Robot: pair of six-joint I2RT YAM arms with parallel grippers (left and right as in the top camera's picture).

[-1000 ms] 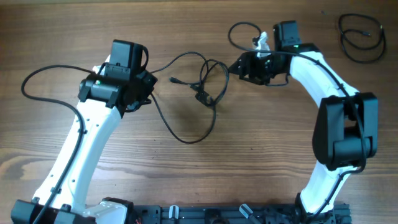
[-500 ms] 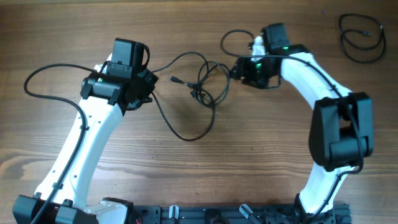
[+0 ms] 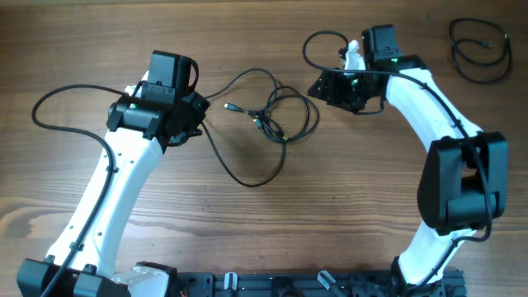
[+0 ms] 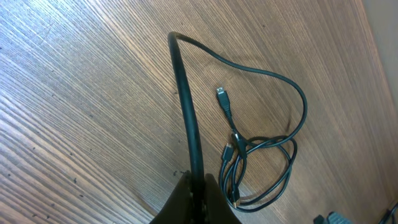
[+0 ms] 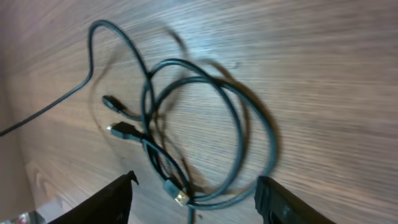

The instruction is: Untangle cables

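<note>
The tangled cables (image 3: 276, 115) lie mid-surface (image 3: 330, 206) on the wood, loops knotted around small plug ends. The left fingers (image 4: 181, 210) are clamped on one strand at the bundle's 9 o'clock side. The right fingers (image 5: 117, 200) stand apart, holding nothing, at its 3 o'clock side. A separate coiled cable (image 3: 480, 49) lies far off at 2 o'clock.

Brown wood-grain tabletop (image 3: 330, 223) fills every view; even, diffuse light.

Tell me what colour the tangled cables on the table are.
Black. The cables show clearest in the left wrist view.
</note>
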